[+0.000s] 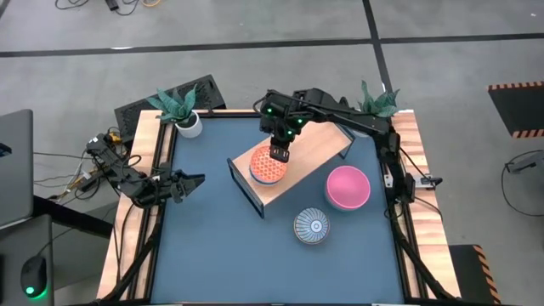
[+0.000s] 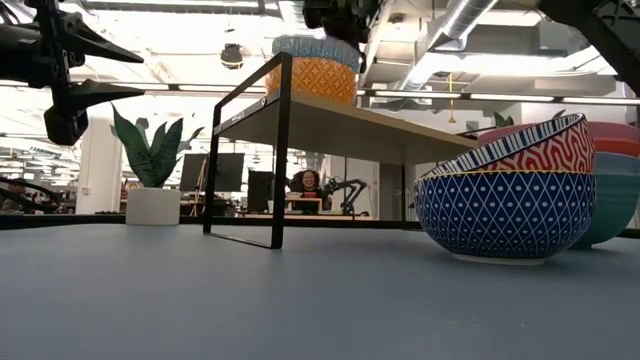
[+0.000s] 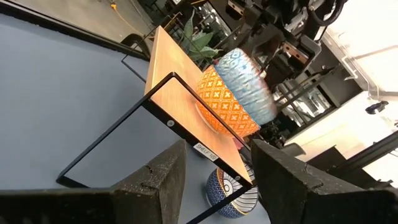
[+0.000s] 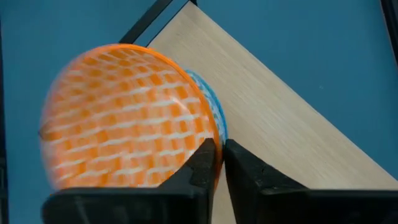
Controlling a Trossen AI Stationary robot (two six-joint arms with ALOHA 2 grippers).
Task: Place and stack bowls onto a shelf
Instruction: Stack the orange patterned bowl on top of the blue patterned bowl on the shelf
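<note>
The light-wood shelf (image 1: 302,161) stands slantwise at mid-table. On its near-left end sits a yellow-orange patterned bowl (image 2: 310,80), with a light blue bowl (image 2: 315,48) nested in it. The light blue bowl has an orange grid inside (image 4: 124,118). My right gripper (image 1: 279,154) is above this stack, shut on the top bowl. My left gripper (image 1: 194,180) is open and empty, raised near the table's left rail, pointing at the shelf (image 3: 180,81). A blue-white bowl (image 1: 312,225) and a pink bowl (image 1: 348,187) stand on the table. My right gripper pinches the light blue bowl's rim (image 4: 217,142) on the side toward the shelf's middle. One finger (image 4: 200,163) is inside the bowl and one is outside. The fingers come from above, pointing down. The bowl sits mouth up in the yellow-orange bowl (image 3: 225,106).
In the low view the blue-white bowl (image 2: 505,215) holds a red-patterned bowl (image 2: 540,150), and a teal bowl (image 2: 612,205) stands behind it. White plant pots stand at the far left (image 1: 189,123) and far right (image 1: 378,102) corners. Wooden rails (image 1: 144,229) edge the table.
</note>
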